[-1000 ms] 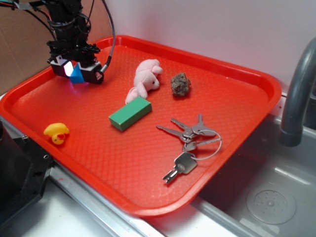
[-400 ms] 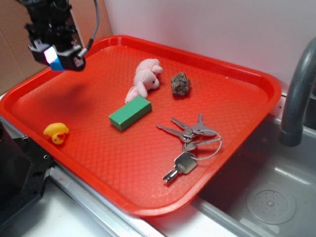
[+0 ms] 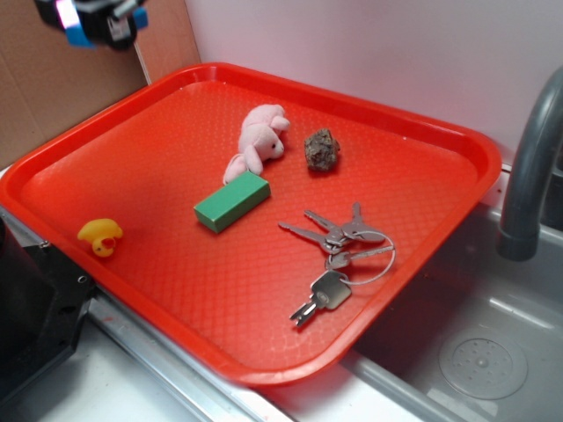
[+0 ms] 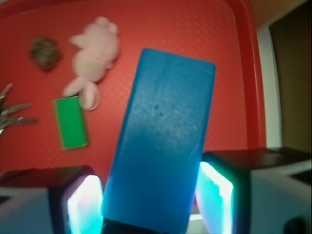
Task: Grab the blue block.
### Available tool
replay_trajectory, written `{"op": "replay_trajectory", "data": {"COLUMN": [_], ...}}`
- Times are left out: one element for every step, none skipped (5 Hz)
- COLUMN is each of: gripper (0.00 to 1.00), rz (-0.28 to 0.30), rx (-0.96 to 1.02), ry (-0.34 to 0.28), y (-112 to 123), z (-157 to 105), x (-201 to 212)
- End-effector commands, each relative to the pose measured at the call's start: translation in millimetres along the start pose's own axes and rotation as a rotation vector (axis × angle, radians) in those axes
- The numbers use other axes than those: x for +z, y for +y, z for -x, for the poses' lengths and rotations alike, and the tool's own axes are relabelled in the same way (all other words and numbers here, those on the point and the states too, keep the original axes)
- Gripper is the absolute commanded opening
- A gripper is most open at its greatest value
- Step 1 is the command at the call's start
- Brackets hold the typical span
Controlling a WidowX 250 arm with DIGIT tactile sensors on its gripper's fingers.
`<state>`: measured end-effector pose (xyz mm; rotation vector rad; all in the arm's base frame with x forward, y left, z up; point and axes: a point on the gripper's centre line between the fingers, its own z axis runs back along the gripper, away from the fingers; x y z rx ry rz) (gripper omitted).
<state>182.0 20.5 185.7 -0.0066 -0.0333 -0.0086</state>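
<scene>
The small bright-blue rectangular block (image 4: 163, 146) sits clamped between the two lit pads of the tool (image 4: 148, 200), which is closed on its long side faces; in the wrist view the block stands out from the jaws, tilted a little to one side. In the exterior view the tool (image 3: 88, 22) is high above the far left corner of the red plastic tray (image 3: 457, 141), well clear of its textured floor, with a sliver of blue showing below it.

The block looks rigid and light, with plain flat faces. These give the pads broad, square contact, though smooth sides could let it slide if the squeeze slackens. Holding it across the narrow width, as here, seems the sound choice.

On the tray lie a green rectangular block (image 3: 232, 201), a pink plush rabbit (image 3: 259, 139) and a set of metal keys (image 3: 339, 255).
</scene>
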Motion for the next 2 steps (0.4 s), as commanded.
{"op": "replay_trajectory", "data": {"gripper": [0.00, 0.00], "rz": [0.067, 0.057], "rx": [-0.016, -0.012], "ry": [-0.024, -0.030], "y": [-13.3, -14.2], "z": [1.9, 2.7], "x": [31.8, 29.9]}}
